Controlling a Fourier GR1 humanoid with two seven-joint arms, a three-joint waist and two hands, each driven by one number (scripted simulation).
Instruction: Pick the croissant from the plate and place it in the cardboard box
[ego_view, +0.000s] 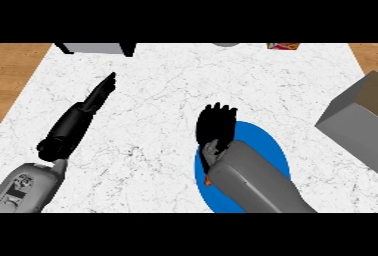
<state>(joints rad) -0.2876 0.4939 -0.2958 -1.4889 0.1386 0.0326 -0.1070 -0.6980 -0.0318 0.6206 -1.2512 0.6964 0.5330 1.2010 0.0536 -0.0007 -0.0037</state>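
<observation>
In the head view, nearest of all is the right forearm, a grey bulk rising from the lower edge and lying across the blue plate. It hides most of the plate's middle. At the forearm's left edge, low on the plate, a small orange sliver shows. This is all that can be seen of the croissant. The right hand sits beyond it, over the plate's far-left rim and partly over bare counter. Whether that hand is open or closed I cannot tell, and nothing shows in its hold.

The left forearm comes in at the lower left corner. The left hand stretches away from it on a slant, fingers straight and together, holding nothing and well apart from the plate.

Edges and room: the cardboard box stands at the right edge, cut off by it, with a strip of open counter between it and the plate. Between the two arms lies a broad bare stretch, and more lies beyond the right hand toward the far side.

The counter is white marble with fine dark veins. Along its far edge are a grey block, a round grey thing and a red packet — all cut off at the top. Wood shows past the counter's left and right sides.
</observation>
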